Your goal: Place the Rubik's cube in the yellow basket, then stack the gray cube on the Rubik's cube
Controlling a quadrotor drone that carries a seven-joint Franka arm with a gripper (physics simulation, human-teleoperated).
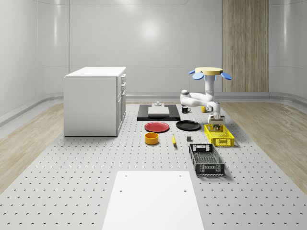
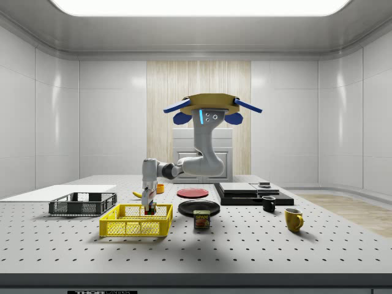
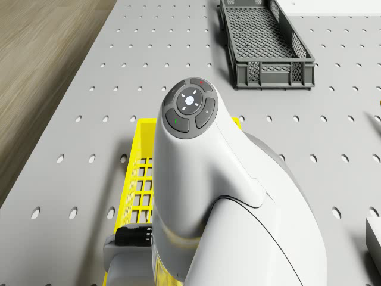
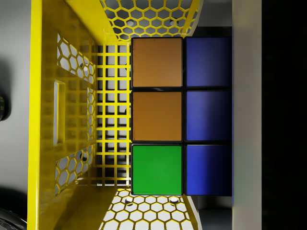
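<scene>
Drone (image 1: 209,73) hovering above table (image 1: 72,182) beside yellow basket (image 1: 219,135), arm bent down toward it. Gripper (image 2: 147,207) lowered inside basket, at the end nearer the drone. Rubik's cube (image 4: 182,115) seen close in wrist view, orange, green and blue tiles, inside basket walls; looks pinched between fingers. Black basket (image 1: 206,159) just beside, nearer the whole-scene camera.
</scene>
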